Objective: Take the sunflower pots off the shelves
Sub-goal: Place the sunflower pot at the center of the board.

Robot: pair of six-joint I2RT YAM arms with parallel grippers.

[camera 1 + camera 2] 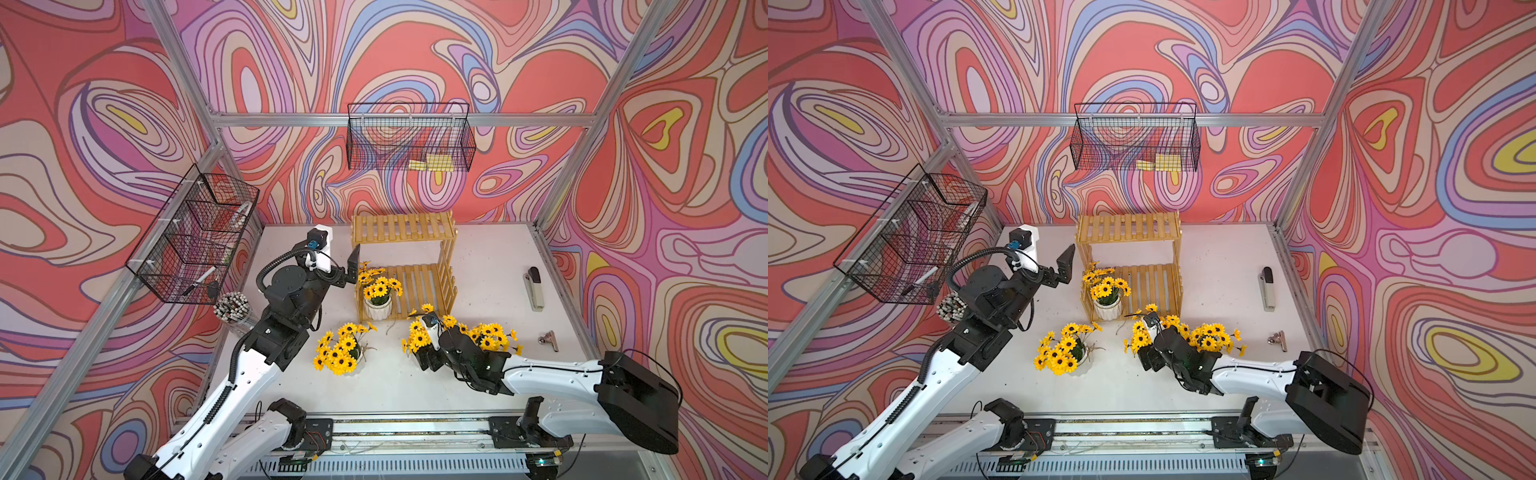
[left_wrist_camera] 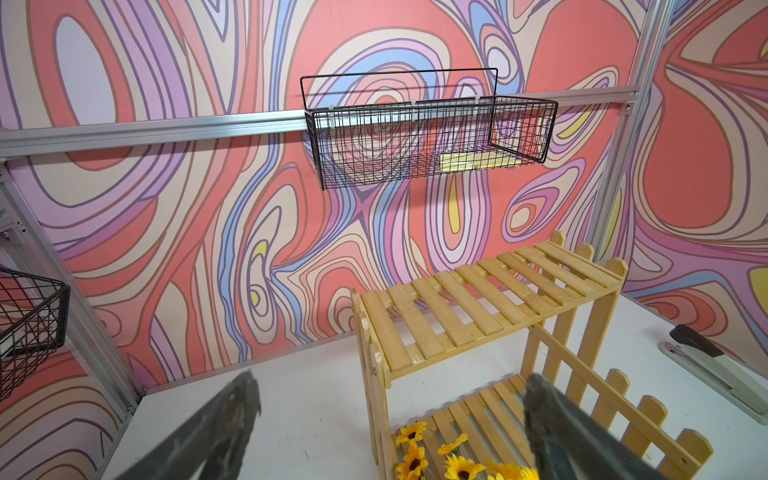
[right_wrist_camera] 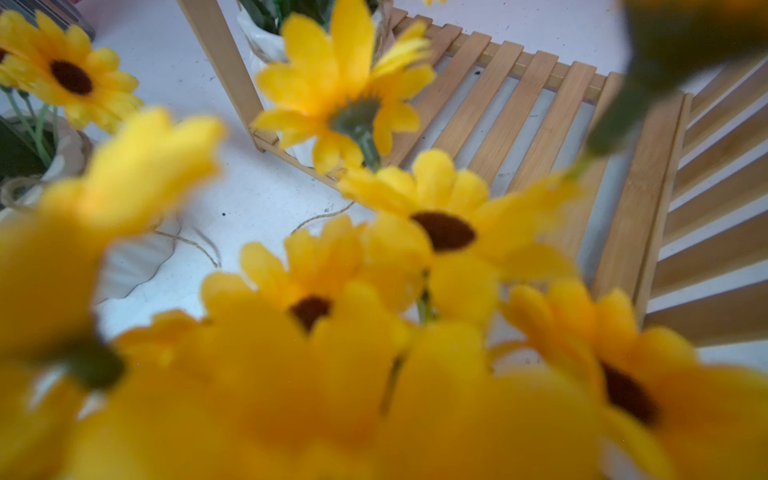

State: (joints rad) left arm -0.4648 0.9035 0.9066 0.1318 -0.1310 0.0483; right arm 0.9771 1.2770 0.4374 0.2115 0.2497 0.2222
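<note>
One pot (image 1: 378, 309) is left on the rack's (image 1: 419, 286) lower shelf, just ahead of the spread left pincer (image 1: 351, 270); the other pots (image 1: 340, 353) stand off it on the table (image 1: 490, 257), crowding the right pincer (image 1: 428, 359), whose jaws I cannot make out.

Slatted wooden shelves (image 1: 402, 227) stand upright; one white ribbed sunflower pot (image 1: 377, 306) sits on the lower tier; a second pot (image 1: 341, 353) and two yellow bunches (image 1: 490, 338) stand on the table (image 1: 490, 270) before them.

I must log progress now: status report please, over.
Left gripper open beside light wooden slatted rack. Right gripper low among yellow sunflowers on table, jaws unclear. One white ribbed sunflower pot on lower shelf. Front access looks free.
</note>
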